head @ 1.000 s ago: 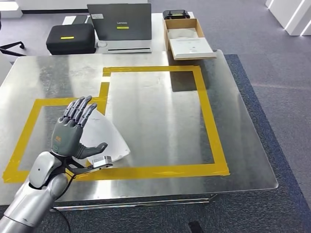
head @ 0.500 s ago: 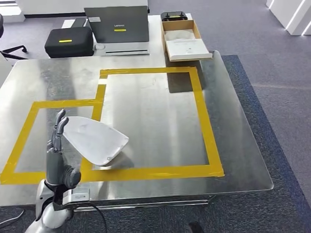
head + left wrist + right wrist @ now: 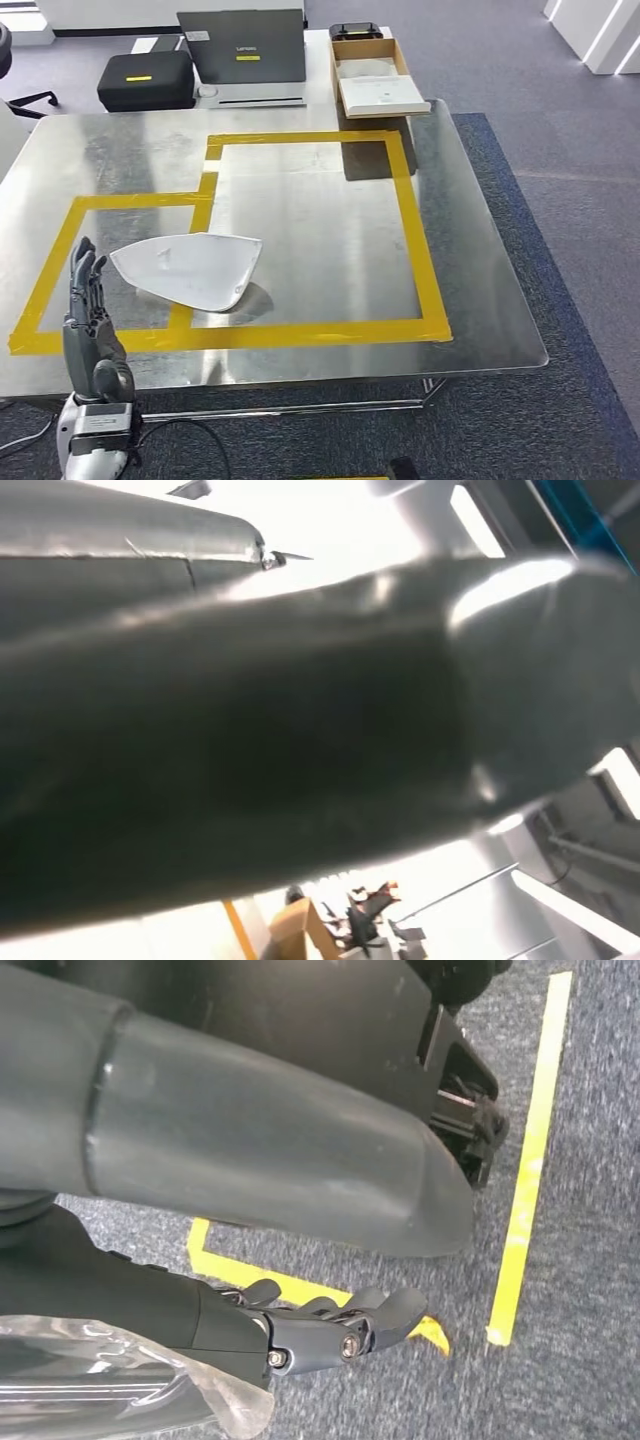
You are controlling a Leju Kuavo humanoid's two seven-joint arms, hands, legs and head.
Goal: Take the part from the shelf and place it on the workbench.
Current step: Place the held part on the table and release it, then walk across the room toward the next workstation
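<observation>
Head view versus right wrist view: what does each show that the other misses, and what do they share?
Head view alone: the white curved sheet part lying across yellow tape on the shiny metal workbench, with the left hand raised beside it, empty, fingers apart. Right wrist view alone: the right hand hanging over yellow floor tape, holding nothing. Shared: grey carpet.

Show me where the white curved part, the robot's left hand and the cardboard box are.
white part [image 3: 189, 270], head view, middle of its upper surface.
left robot hand [image 3: 87, 325], head view, back of the hand.
cardboard box [image 3: 334, 68], head view, its left wall.
</observation>
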